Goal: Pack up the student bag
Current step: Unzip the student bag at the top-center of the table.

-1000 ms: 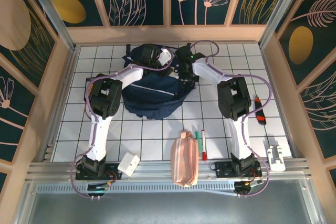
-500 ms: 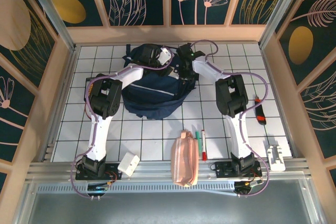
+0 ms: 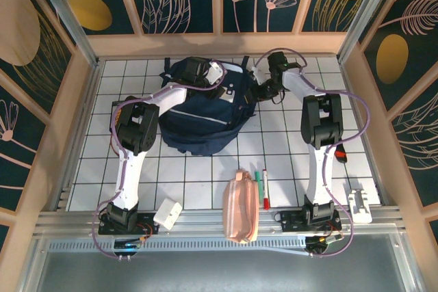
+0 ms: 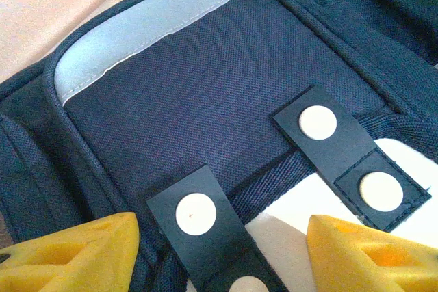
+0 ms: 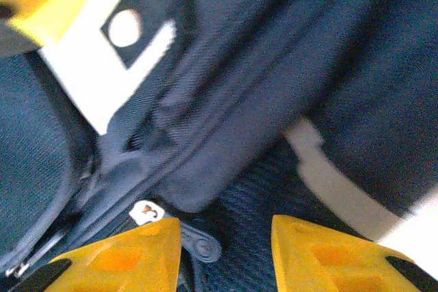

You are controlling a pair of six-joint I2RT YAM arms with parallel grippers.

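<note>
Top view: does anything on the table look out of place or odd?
The pink pouch lies across the near edge of the table onto the metal rail, unlike the pens beside it. Nothing looks spilled or damaged.

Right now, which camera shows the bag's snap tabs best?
Left wrist: the snap tabs on the student bag are close and sharp there. Right wrist catches one blurred at its top left; top external shows the whole bag, tabs too small.

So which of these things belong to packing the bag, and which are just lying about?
Likely for the job: student bag, pink pouch, green marker, red marker.
Lying about, probably: white box, white bracket, red-and-black tool.
</note>
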